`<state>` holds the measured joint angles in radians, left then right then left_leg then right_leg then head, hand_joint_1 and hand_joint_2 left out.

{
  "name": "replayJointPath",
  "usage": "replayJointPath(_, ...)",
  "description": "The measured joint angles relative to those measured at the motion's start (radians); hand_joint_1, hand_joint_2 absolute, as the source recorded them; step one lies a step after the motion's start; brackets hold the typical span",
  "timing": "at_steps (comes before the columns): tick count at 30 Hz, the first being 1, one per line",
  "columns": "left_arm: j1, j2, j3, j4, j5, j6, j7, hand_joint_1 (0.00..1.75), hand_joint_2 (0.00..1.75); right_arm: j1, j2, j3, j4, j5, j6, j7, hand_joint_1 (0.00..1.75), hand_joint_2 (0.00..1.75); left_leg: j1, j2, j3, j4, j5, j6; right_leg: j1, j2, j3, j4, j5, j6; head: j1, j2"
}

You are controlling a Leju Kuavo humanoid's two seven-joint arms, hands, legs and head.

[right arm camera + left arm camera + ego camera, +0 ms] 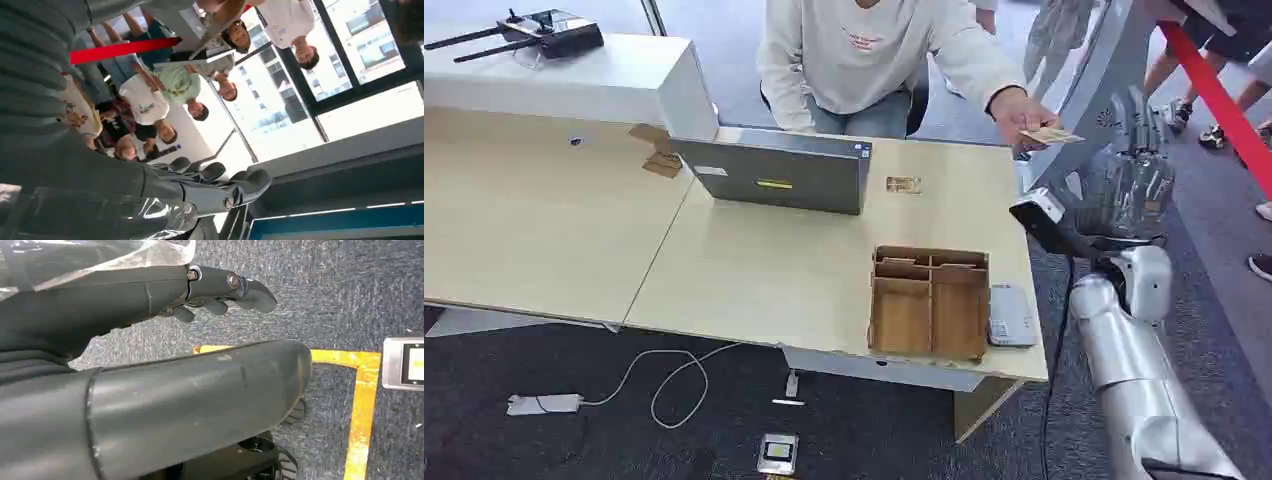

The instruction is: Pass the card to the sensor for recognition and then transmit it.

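The card (pixel 1051 135) lies flat in a person's hand (pixel 1021 115), just above and desk-side of the raised right hand (pixel 1136 180), whose fingers (pixel 215 171) are apart and empty; the left hand (pixel 220 290) hangs far off, empty

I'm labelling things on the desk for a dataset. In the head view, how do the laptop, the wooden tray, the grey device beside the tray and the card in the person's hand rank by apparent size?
1. Laptop
2. Wooden tray, not far behind the laptop
3. Grey device
4. Card, seen edge-on and held above the desk, so its rank against the device is unsure.
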<state>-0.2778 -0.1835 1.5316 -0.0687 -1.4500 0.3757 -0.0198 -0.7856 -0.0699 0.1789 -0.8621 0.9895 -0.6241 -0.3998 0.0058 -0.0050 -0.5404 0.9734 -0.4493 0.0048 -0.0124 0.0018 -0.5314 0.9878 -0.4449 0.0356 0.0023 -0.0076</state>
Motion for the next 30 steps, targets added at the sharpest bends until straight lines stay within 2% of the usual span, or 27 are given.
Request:
replayJointPath(8,0.002,-0.002,0.0,0.0,-0.006,0.017,0.0,0.0,0.0,-0.029,0.05,0.055,0.031,-0.017,0.003,0.021,0.0,1.75,0.0,0.0,0.0,0.0,0.0,0.0,0.0,0.0,0.0,0.0,0.0,0.0,0.0,0.0)
replayJointPath(18,0.002,-0.002,0.0,0.0,-0.011,0.016,0.011,0.0,0.0,-0.062,0.079,0.092,0.068,-0.02,0.012,0.028,0.02,1.75,0.0,0.0,0.0,0.0,0.0,0.0,0.0,0.0,0.0,0.0,0.0,0.0,0.0,0.0)
replayJointPath(19,0.002,-0.002,0.0,0.0,-0.012,0.016,0.011,0.0,0.0,-0.064,0.081,0.095,0.072,-0.021,0.013,0.028,0.09,1.75,0.0,0.0,0.0,0.0,0.0,0.0,0.0,0.0,0.0,0.0,0.0,0.0,0.0,0.0)
replayJointPath(20,0.001,-0.002,0.0,0.0,-0.013,0.016,0.011,0.0,0.0,-0.066,0.082,0.099,0.075,-0.023,0.014,0.028,0.84,1.75,0.0,0.0,0.0,0.0,0.0,0.0,0.0,0.0,0.0,0.0,0.0,0.0,0.0,0.0)
replayJointPath(21,0.001,-0.002,0.0,0.0,-0.013,0.016,0.011,0.0,0.0,-0.068,0.083,0.101,0.078,-0.025,0.015,0.028,1.75,1.75,0.0,0.0,0.0,0.0,0.0,0.0,0.0,0.0,0.0,0.0,0.0,0.0,0.0,0.0)
replayJointPath(30,0.0,-0.002,0.0,0.0,-0.019,0.016,0.017,0.0,0.0,-0.079,0.092,0.123,0.103,-0.046,0.026,0.028,1.75,1.75,0.0,0.0,0.0,0.0,0.0,0.0,0.0,0.0,-0.001,0.0,0.0,0.0,0.0,0.0)
